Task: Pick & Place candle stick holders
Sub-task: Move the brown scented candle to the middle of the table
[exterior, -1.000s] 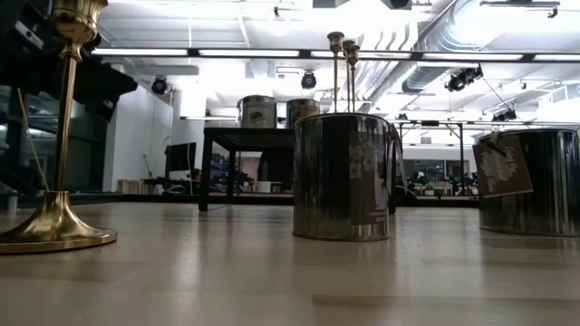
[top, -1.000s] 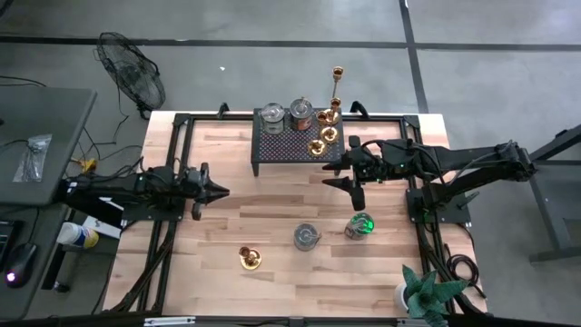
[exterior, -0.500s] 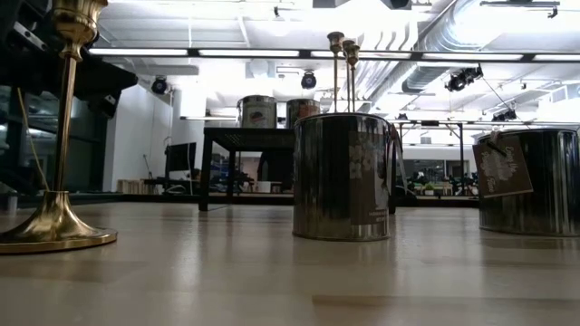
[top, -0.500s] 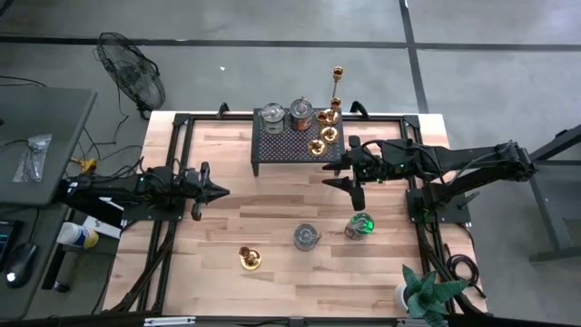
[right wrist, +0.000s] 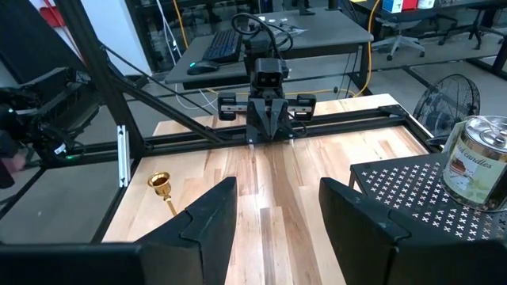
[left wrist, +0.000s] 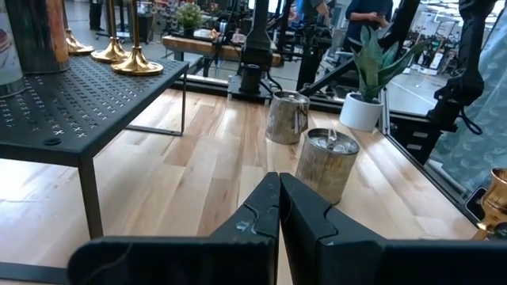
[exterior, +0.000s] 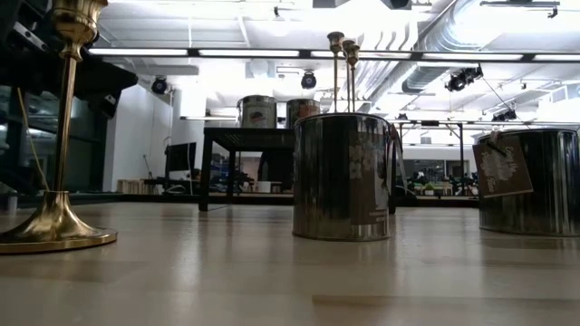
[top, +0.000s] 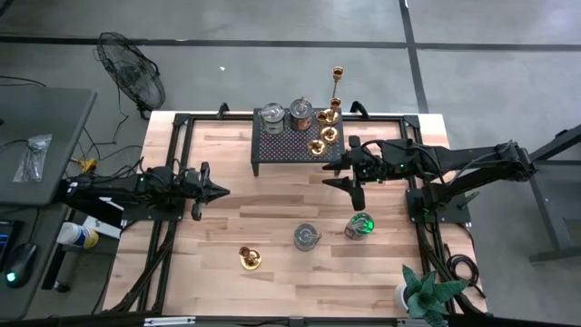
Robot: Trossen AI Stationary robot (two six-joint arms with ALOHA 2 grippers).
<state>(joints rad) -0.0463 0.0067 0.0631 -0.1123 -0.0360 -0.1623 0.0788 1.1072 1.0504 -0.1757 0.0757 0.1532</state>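
Note:
A brass candle stick holder stands on its round base near the table's front. Right of it stand two silvery tins. More things sit on the black perforated stand at the far edge: two silvery tins and several brass holders, one of them tall. My left gripper is shut and level at the table's left, pointing toward the right. My right gripper hangs open above the table by the stand's right end, nothing between its fingers.
A green potted plant stands at the table's near right corner. Black frame rails run along the table's edges. Bare wood lies between the two grippers. A fan and a desk stand off the table, left.

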